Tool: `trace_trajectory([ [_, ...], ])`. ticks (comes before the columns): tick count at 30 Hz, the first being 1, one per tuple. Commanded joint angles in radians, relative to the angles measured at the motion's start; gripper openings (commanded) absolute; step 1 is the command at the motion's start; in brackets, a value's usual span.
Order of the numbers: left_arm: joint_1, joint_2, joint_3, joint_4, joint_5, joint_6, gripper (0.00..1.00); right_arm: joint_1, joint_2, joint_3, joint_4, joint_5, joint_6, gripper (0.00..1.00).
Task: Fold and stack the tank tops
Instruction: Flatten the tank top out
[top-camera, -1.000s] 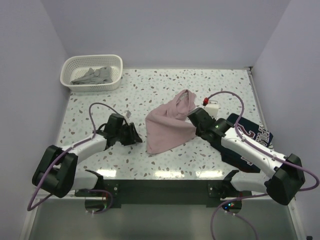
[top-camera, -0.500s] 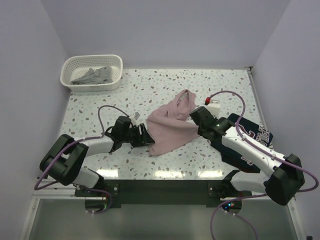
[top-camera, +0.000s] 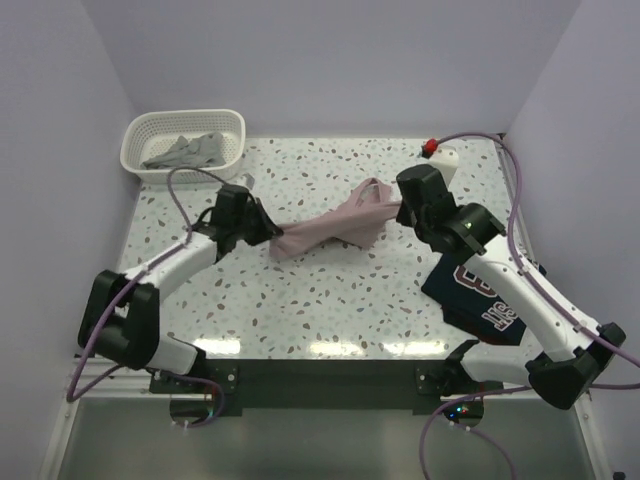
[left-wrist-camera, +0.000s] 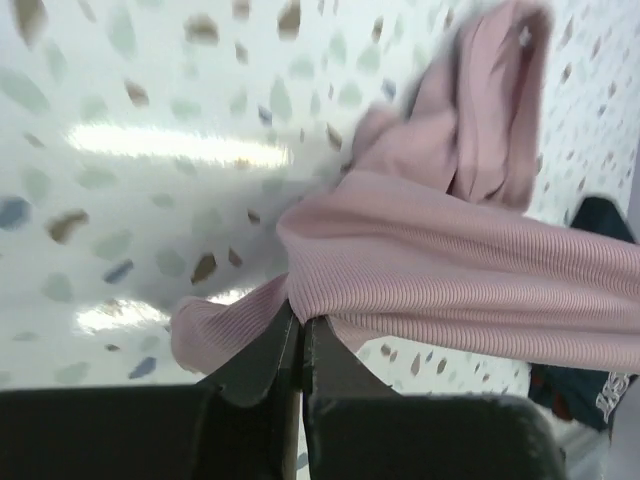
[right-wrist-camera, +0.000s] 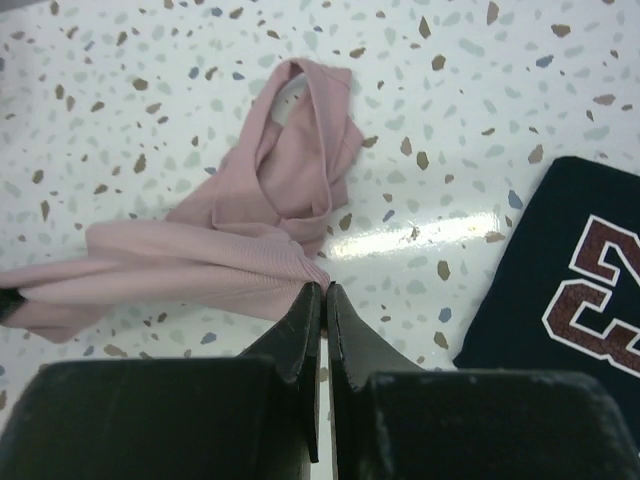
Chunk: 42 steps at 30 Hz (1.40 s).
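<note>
Pinching one pink top (top-camera: 320, 228): left pincer (left-wrist-camera: 298, 318), right pincer (right-wrist-camera: 322, 290); one grey top (top-camera: 185, 150) sitting in basket (top-camera: 186, 173), one navy top (top-camera: 452, 288) lying on desk (top-camera: 330, 300).

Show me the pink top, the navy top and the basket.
pink top (top-camera: 322, 231), top view, stretched middle.
navy top (right-wrist-camera: 590, 290), right wrist view, on the lettering.
basket (top-camera: 190, 173), top view, near wall.
</note>
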<state>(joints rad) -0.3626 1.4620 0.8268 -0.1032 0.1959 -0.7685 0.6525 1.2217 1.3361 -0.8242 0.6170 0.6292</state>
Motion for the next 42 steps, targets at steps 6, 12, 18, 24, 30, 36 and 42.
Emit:
trace_trajectory([
  [6,0.040,-0.115,0.247,-0.319,-0.093,0.204,0.12,-0.030,0.002,-0.033,0.006,0.004,-0.031,0.00],
  [12,0.036,-0.106,0.109,-0.268,-0.043,0.198,0.28,-0.129,0.045,-0.306,0.121,-0.106,0.010,0.00],
  [18,0.034,-0.149,-0.006,-0.225,-0.062,0.195,0.51,-0.194,0.113,-0.411,0.226,-0.163,0.004,0.00],
  [24,0.025,-0.158,-0.125,-0.156,0.006,0.179,0.43,-0.211,0.157,-0.396,0.247,-0.168,-0.008,0.00],
  [30,-0.105,-0.180,-0.207,-0.092,0.057,0.147,0.46,-0.214,0.167,-0.405,0.261,-0.178,-0.008,0.00],
  [36,-0.179,-0.167,-0.256,-0.081,0.004,0.110,0.51,-0.214,0.156,-0.419,0.272,-0.191,-0.003,0.00],
  [42,-0.214,-0.134,-0.259,-0.073,0.000,0.103,0.47,-0.214,0.133,-0.430,0.269,-0.195,-0.002,0.00],
])
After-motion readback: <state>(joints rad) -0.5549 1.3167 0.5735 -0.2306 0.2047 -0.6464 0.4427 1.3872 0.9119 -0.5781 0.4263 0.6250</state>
